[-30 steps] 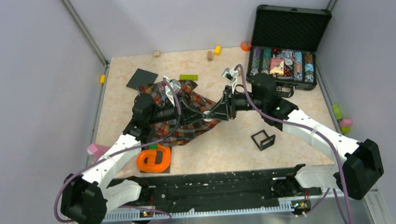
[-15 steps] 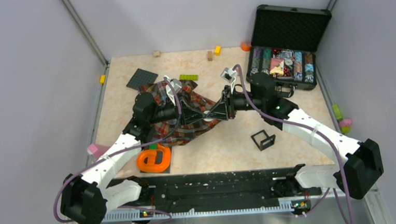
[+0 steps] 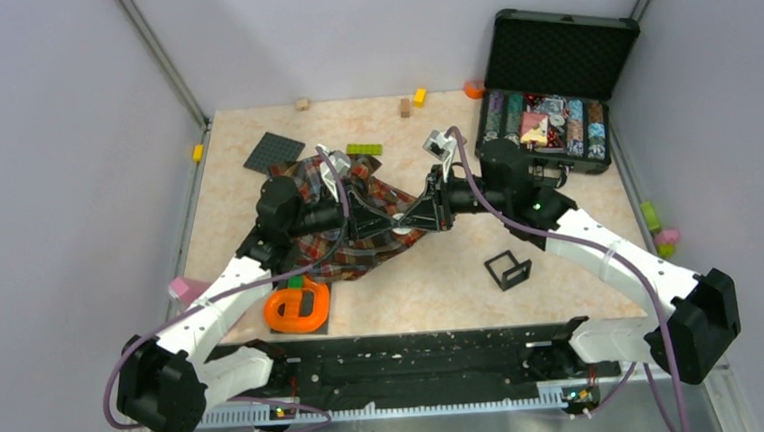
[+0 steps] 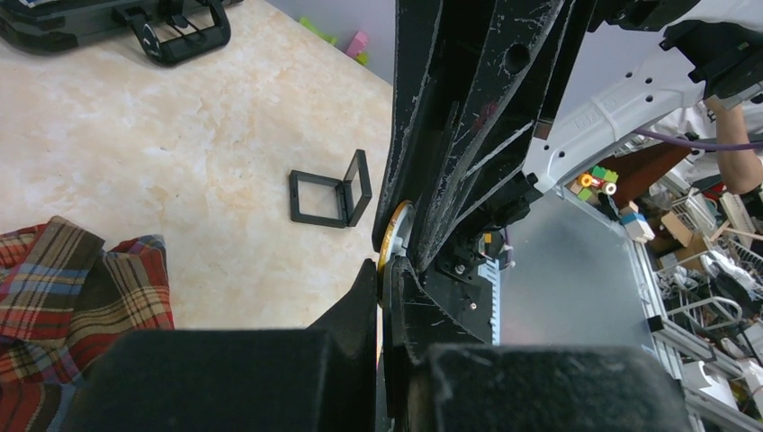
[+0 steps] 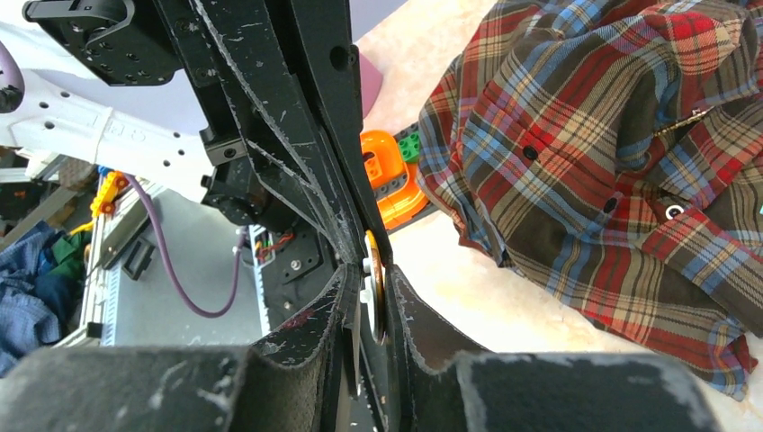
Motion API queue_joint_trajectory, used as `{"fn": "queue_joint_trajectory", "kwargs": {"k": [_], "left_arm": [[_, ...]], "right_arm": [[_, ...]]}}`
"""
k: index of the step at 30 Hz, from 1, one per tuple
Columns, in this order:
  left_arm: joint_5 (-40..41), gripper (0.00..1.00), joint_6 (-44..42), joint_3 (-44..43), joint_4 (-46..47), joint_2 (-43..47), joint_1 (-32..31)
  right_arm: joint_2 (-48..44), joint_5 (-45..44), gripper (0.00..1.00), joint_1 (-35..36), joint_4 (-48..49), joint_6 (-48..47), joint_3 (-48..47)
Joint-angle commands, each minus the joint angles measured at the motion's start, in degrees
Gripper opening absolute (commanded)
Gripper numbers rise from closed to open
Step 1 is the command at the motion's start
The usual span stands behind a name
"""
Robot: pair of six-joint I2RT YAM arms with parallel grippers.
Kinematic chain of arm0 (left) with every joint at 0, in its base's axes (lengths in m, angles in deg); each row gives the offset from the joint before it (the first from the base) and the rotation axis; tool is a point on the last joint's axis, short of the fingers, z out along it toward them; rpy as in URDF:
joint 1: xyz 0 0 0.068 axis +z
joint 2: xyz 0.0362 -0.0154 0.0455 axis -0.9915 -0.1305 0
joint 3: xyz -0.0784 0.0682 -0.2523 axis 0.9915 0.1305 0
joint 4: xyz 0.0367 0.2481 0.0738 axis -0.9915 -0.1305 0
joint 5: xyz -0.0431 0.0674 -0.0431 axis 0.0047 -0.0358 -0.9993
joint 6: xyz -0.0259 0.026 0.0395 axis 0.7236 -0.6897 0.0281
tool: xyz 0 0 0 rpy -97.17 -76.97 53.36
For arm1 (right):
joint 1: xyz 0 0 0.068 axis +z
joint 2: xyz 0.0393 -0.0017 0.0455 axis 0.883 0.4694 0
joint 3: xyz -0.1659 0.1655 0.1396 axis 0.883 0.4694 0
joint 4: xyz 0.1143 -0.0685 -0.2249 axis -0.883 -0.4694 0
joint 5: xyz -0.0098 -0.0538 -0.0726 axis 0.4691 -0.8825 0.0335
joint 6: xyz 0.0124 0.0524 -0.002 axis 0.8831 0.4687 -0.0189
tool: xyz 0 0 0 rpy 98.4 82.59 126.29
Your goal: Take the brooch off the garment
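1. Marbled beige tabletop [image 3: 442,282], walled by pale grey panels, carries everything. Above it is one brooch [image 4: 393,236], a whitish disc with a gold rim, held in the air clear of the cloth.
2. The left fingers [image 4: 358,301] are clamped on the disc's lower edge, with almost no gap between them.
3. The right fingers [image 5: 328,306] come at the same disc from the opposite side, one on each face, narrowly parted. I cannot tell whether they press on it.
4. One garment [image 3: 349,260], a plaid shirt in red, green, navy and yellow, lies crumpled on the tabletop below the two meeting arms, apart from the brooch.
5. Near the shirt are one orange piece [image 3: 298,307] at its near edge, one dark grey plate [image 3: 274,150] and one green strip [image 3: 364,149] at its far edge, and one small black square frame [image 3: 507,268] well off to the right.
6. Farther out, one open black case [image 3: 559,60] stands at the far right corner with rows of chips inside. Two tan blocks [image 3: 302,104] and one yellow block [image 3: 419,97] lie along the far side.
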Motion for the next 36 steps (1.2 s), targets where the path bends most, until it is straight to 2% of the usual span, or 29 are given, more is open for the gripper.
{"fn": "queue_joint_trajectory", "kwargs": {"k": [1, 9, 12, 20, 26, 31, 34, 36], "left_arm": [[0.1, 0.0, 3.2, -3.0, 3.2, -0.2, -0.1], [-2.1, 0.0, 17.5, -0.5, 19.2, -2.7, -0.2], [-2.4, 0.0, 19.2, -0.5, 21.0, -2.6, -0.2], [-1.4, 0.0, 19.4, 0.6, 22.2, -0.9, -0.1], [-1.7, 0.16, 17.1, 1.1, 20.5, 1.0, 0.0], [-2.0, 0.2, 16.8, 1.8, 20.5, 2.6, 0.1], [-2.0, 0.15, 17.0, 2.0, 20.4, 3.2, 0.2], [-1.8, 0.03, 17.2, 2.1, 20.2, 3.4, 0.4]], "right_arm": [[-0.4, -2.0, 0.14, 1.3, -1.8, -2.0, -2.2], [-2.2, -0.3, 0.07, 1.4, 2.1, -1.0, -0.3], [-2.9, 0.0, 0.01, 1.4, 3.0, -0.9, 0.2], [-4.6, 0.3, 0.0, 1.4, 5.5, 2.2, 1.6], [-4.3, -0.3, 0.0, 1.4, 4.3, 3.1, -0.1], [-4.3, -1.2, 0.0, 1.2, 3.9, 4.3, -0.6], [-4.2, -1.2, 0.0, 0.9, 3.7, 5.1, -0.9], [-4.3, -1.0, 0.0, 0.6, 3.6, 5.7, -1.0]]}}
